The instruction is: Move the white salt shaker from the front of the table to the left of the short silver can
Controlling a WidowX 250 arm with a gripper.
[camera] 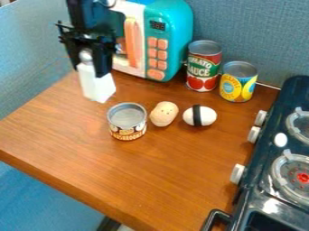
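Note:
The black gripper (pixel 89 61) hangs at the upper left, over the back left part of the wooden table (pixel 175 180). It is around the top of a white bottle (pixel 96 85) with a grey rounded cap, and it covers part of the bottle's upper right side. The bottle leans slightly, its top toward the left; whether its base rests on the table I cannot tell. Right behind the gripper stands a teal and white toy microwave (pixel 172 38) with an orange handle and orange buttons.
A short mushroom can (pixel 127 122), a tan potato-like toy (pixel 163 113) and a white egg-shaped toy (pixel 207 116) with a black band lie mid-table. Behind them stand a tomato sauce can (pixel 203 67) and a yellow-blue can (pixel 238 83). A dark toy stove (pixel 256 180) borders the right.

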